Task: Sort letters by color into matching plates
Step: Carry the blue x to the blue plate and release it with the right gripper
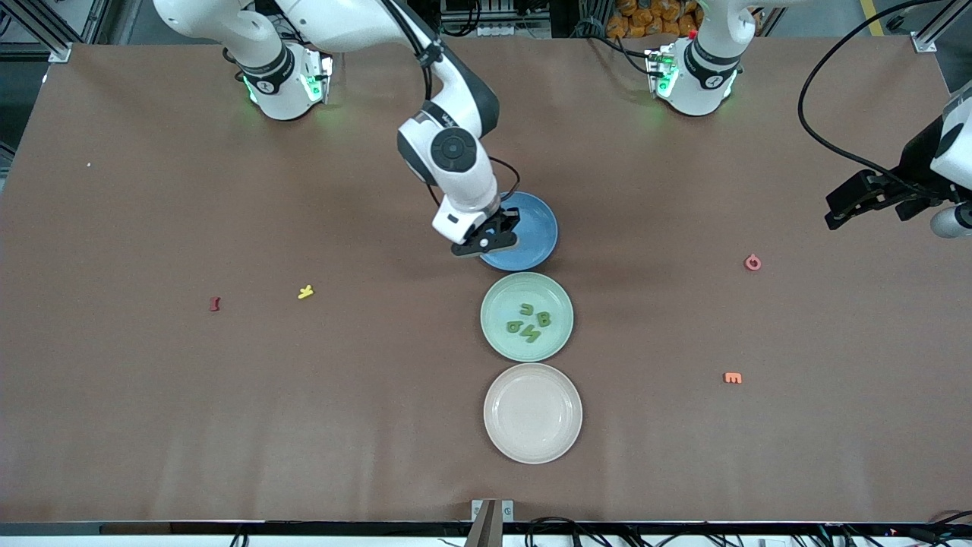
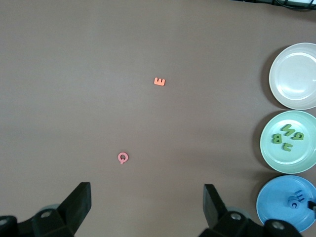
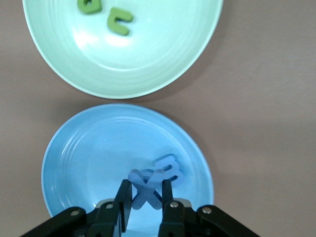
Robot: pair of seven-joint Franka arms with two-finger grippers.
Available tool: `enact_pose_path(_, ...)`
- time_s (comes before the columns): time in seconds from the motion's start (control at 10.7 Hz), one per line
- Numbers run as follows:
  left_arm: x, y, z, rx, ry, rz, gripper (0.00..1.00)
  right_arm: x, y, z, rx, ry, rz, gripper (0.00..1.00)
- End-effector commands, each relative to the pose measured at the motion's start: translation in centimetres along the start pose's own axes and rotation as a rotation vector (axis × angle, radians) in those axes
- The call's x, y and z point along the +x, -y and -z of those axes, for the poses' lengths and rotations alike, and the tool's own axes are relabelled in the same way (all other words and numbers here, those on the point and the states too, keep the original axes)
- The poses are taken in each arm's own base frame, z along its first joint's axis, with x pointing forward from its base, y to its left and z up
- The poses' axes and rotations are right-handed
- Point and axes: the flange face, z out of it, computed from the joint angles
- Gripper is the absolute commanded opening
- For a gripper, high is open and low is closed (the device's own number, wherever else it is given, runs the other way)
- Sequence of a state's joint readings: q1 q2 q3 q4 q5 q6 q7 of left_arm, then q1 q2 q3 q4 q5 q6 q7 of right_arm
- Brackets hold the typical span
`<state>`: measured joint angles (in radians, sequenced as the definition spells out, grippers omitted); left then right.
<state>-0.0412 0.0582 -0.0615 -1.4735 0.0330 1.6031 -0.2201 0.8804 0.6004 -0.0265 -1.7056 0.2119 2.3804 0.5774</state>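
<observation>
My right gripper (image 1: 497, 235) hangs over the blue plate (image 1: 535, 209), shut on a blue X-shaped letter (image 3: 148, 190). In the right wrist view the fingers (image 3: 124, 197) pinch the X from both sides just above the plate (image 3: 89, 158), with another blue letter (image 3: 169, 167) lying in the plate under it. The mint green plate (image 1: 493, 300) sits beside the blue one, nearer the front camera, and holds several green letters (image 1: 529, 320). My left gripper (image 1: 831, 213) waits open and empty above the left arm's end of the table.
A white plate (image 1: 533, 448) lies nearest the front camera, in line with the other two. Loose pieces on the table: a dark red one (image 1: 215, 304) and a yellow one (image 1: 305, 292) toward the right arm's end, a pink one (image 1: 752, 262) and an orange one (image 1: 733, 377) toward the left arm's end.
</observation>
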Motion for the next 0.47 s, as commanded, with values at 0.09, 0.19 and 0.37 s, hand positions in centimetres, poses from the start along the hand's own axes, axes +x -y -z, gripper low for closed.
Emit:
enact_pose_path(0.09, -0.16, -0.27, 0.24, -0.011, 0.011, -0.014, 1.0, 0.2, 1.21, -2.43, -0.019, 0.019, -0.001, 0.11)
enact_pose_path(0.19, -0.16, -0.27, 0.24, -0.011, 0.011, -0.014, 1.0, -0.12, 1.37, -2.58, -0.025, 0.03, -0.012, 0.13)
enact_pose_path(0.37, -0.18, -0.35, 0.31, -0.012, 0.01, -0.016, 1.0, -0.22, 1.72, -2.17, -0.028, 0.034, -0.037, 0.99)
